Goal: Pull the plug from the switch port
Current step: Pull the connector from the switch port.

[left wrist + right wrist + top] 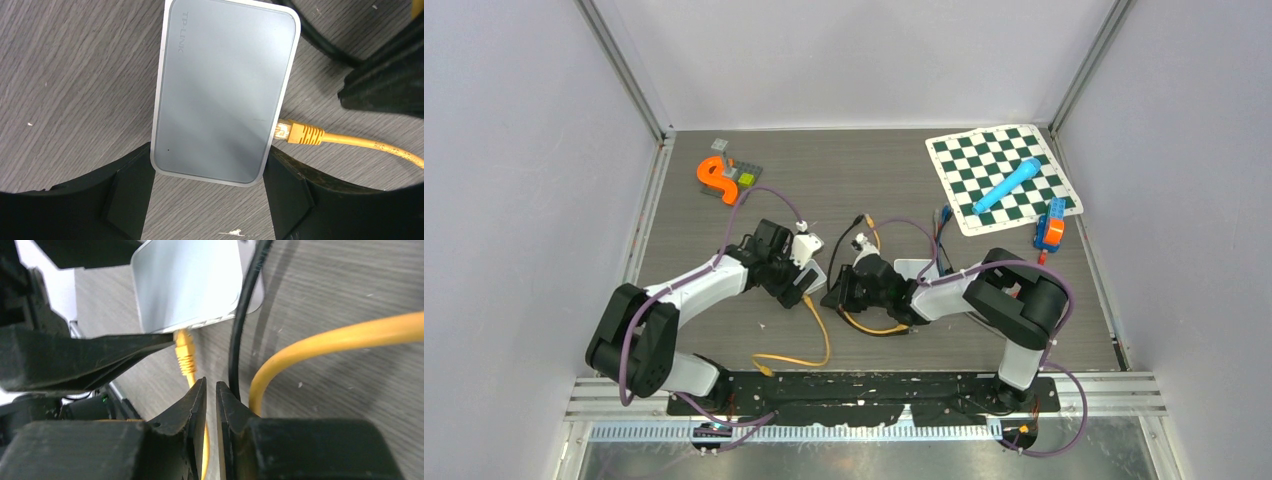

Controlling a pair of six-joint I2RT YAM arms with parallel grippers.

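The grey TP-LINK switch lies flat on the table. My left gripper is shut on its near end, one finger on each long side. The yellow plug sits at a port on the switch's right side, and its yellow cable runs off to the right. In the right wrist view the plug meets the edge of the switch. My right gripper is shut to a thin slit just behind the plug and holds nothing; the cable runs below it. In the top view the left gripper and right gripper nearly touch.
A black cable crosses beside the switch. A loop of yellow cable lies toward the near edge. A chequered mat with a blue cylinder is at the back right, a blue-orange toy beside it. An orange S-shape is at the back left.
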